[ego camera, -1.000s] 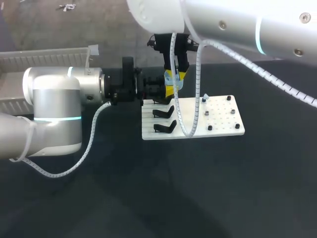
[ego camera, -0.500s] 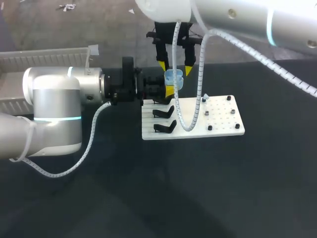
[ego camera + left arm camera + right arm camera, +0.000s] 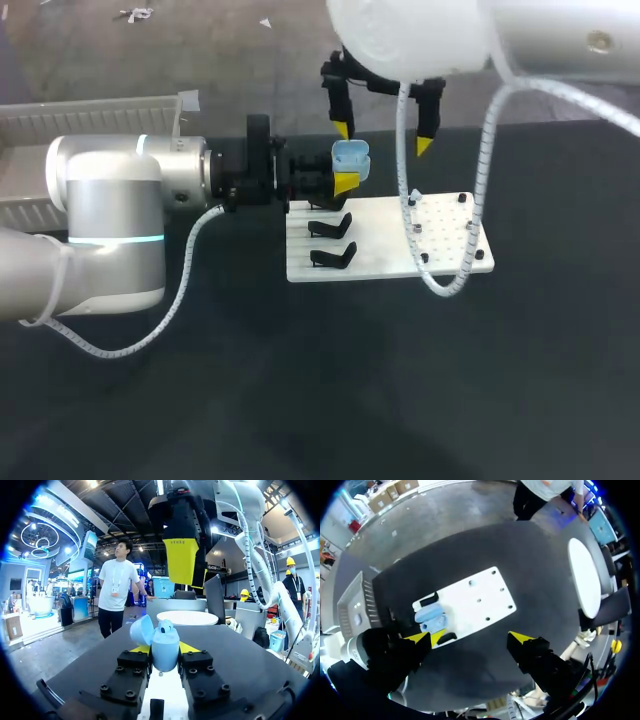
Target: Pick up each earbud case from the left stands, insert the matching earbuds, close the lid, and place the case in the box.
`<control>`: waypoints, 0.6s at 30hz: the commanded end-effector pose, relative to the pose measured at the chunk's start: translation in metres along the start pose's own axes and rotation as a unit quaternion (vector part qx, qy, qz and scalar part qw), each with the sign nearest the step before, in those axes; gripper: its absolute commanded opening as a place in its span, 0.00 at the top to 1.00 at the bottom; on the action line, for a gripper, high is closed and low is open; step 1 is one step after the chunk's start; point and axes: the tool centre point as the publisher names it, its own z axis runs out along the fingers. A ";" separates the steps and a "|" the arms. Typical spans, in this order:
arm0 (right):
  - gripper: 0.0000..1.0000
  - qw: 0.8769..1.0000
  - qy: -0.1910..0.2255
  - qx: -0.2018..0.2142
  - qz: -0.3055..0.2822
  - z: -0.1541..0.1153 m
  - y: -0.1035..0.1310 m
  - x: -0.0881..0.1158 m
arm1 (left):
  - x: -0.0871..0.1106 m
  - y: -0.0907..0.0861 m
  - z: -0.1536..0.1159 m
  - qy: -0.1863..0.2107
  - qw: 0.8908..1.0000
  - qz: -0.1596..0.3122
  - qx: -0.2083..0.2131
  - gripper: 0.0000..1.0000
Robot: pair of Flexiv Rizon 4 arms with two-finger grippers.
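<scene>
My left gripper (image 3: 340, 178) is shut on a light blue earbud case (image 3: 350, 160), held level over the far left corner of the white board (image 3: 390, 262). In the left wrist view the case (image 3: 165, 645) sits upright between the yellow tips of the left gripper (image 3: 165, 648), with its lid (image 3: 141, 630) swung open. My right gripper (image 3: 384, 137) hangs above and just right of the case, open wide, with nothing between its fingers. From the right wrist view, the right gripper (image 3: 472, 637) looks down on the case (image 3: 431, 617) and the board (image 3: 470, 600).
Three black stands (image 3: 332, 241) sit empty on the board's left part. Several small dark pegs (image 3: 445, 228) dot its right part. A pale box (image 3: 90, 110) lies at the table's far left, behind my left arm. Dark tabletop surrounds the board.
My right gripper has opened from around the case, then risen and shifted right. The left gripper and the case have stayed still.
</scene>
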 end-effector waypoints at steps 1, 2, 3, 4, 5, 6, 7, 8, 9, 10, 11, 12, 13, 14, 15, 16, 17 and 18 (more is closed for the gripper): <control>0.00 0.993 -0.049 -0.104 0.000 0.002 -0.032 0.006 | 0.001 -0.002 0.000 -0.003 1.000 0.003 -0.004 1.00; 0.00 0.993 -0.047 -0.108 -0.003 0.001 -0.034 0.006 | 0.001 -0.002 0.000 -0.003 1.000 0.003 -0.004 1.00; 0.00 0.992 -0.051 -0.112 0.002 0.001 -0.036 0.005 | 0.001 -0.002 0.000 -0.003 1.000 0.003 -0.004 1.00; 0.00 0.992 -0.051 -0.112 0.002 0.001 -0.036 0.005 | 0.001 -0.002 0.000 -0.003 1.000 0.003 -0.004 1.00; 0.00 0.992 -0.051 -0.112 0.002 0.001 -0.036 0.005 | 0.001 -0.002 0.000 -0.003 1.000 0.003 -0.004 1.00; 0.00 0.992 -0.051 -0.112 0.002 0.001 -0.036 0.005 | 0.001 -0.002 0.000 -0.003 1.000 0.003 -0.004 1.00; 0.00 0.992 -0.051 -0.112 0.002 0.001 -0.036 0.005 | 0.001 -0.002 0.000 -0.003 1.000 0.003 -0.004 1.00; 0.00 0.992 -0.051 -0.112 0.002 0.001 -0.036 0.005 | 0.001 -0.002 0.000 -0.003 1.000 0.003 -0.004 1.00; 0.00 0.992 -0.051 -0.112 0.002 0.001 -0.036 0.005 | 0.001 -0.002 0.000 -0.003 1.000 0.003 -0.004 1.00; 0.00 0.992 -0.051 -0.112 0.002 0.001 -0.036 0.005 | 0.001 -0.002 0.000 -0.003 1.000 0.003 -0.004 1.00; 0.00 0.992 -0.051 -0.112 0.002 0.001 -0.036 0.005 | 0.001 -0.002 0.000 -0.003 1.000 0.003 -0.004 1.00; 0.00 0.992 -0.051 -0.112 0.002 0.001 -0.036 0.005 | 0.001 -0.002 0.000 -0.003 1.000 0.003 -0.004 1.00; 0.00 0.992 -0.051 -0.112 0.002 0.001 -0.036 0.005 | 0.001 -0.002 0.000 -0.003 1.000 0.003 -0.004 1.00; 0.00 0.992 -0.051 -0.112 0.002 0.001 -0.036 0.005 | 0.001 -0.002 0.000 -0.003 1.000 0.003 -0.004 1.00; 0.00 0.992 -0.051 -0.112 0.002 0.001 -0.036 0.005 | 0.001 -0.002 0.000 -0.003 1.000 0.003 -0.004 1.00; 0.00 0.992 -0.051 -0.112 0.002 0.001 -0.036 0.005 | 0.001 -0.002 0.000 -0.003 1.000 0.003 -0.004 1.00; 0.00 0.992 -0.051 -0.112 0.002 0.001 -0.036 0.005 | 0.001 -0.002 0.000 -0.003 1.000 0.003 -0.004 1.00; 0.00 0.992 -0.051 -0.112 0.002 0.001 -0.036 0.005 | 0.001 -0.002 0.000 -0.003 1.000 0.003 -0.004 1.00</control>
